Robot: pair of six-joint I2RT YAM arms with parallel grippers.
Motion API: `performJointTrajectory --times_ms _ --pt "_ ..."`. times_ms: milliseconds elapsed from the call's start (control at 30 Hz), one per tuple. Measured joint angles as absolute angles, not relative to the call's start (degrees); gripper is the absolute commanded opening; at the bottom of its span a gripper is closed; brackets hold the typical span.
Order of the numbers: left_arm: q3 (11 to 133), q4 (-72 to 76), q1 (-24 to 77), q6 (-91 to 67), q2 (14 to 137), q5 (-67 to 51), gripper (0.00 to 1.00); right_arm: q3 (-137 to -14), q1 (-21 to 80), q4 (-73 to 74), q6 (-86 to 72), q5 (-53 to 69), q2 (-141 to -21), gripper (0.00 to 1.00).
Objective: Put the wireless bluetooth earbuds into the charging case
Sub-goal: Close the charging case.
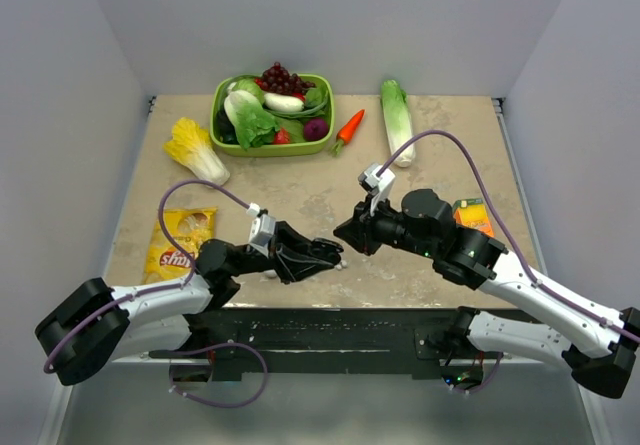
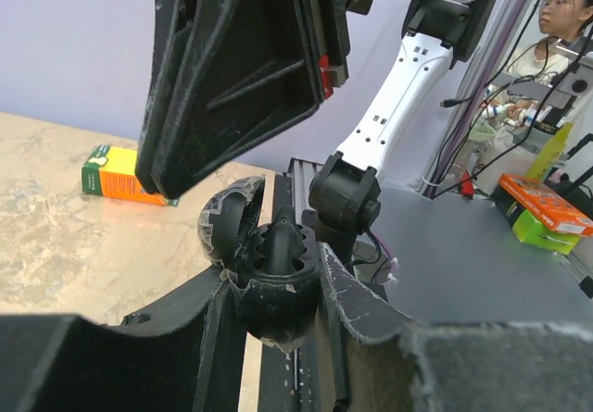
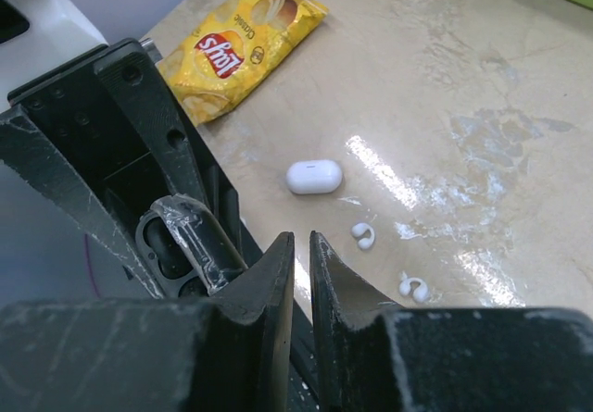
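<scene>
The charging case [image 3: 313, 176], a white closed pebble, lies on the beige table [image 3: 482, 79]. Two white earbuds lie loose to its right, one [image 3: 363, 236] close by and the other [image 3: 413, 289] further along. My right gripper [image 3: 302, 245] hovers above and beside them, jaws drawn to a thin slit with nothing between. My left gripper [image 2: 278, 282] is shut on a black round open-lidded shell [image 2: 274, 273] wrapped in clear tape. In the top view both grippers, left [image 1: 318, 255] and right [image 1: 348, 233], meet tip to tip near the front edge and partly hide the case and buds.
A yellow chips bag [image 1: 180, 245] lies front left and an orange carton [image 1: 472, 215] sits by the right arm. At the back are a green basket [image 1: 322, 143] of vegetables, a loose cabbage [image 1: 196, 150], a carrot [image 1: 348, 128] and a long green vegetable [image 1: 397, 120].
</scene>
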State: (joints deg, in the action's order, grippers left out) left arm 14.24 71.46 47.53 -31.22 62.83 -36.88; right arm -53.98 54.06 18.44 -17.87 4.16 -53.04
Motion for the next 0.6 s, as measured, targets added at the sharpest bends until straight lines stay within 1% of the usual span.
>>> performJointTrajectory --times_ms 500,600 --pt "15.3 71.4 47.5 -30.8 64.5 -35.6 0.00 -53.8 54.3 18.4 -17.8 9.6 -52.6 0.18" --pt "15.4 71.4 47.5 -30.8 64.6 -35.2 0.00 -53.1 54.4 18.5 -18.4 8.4 -51.7 0.30"
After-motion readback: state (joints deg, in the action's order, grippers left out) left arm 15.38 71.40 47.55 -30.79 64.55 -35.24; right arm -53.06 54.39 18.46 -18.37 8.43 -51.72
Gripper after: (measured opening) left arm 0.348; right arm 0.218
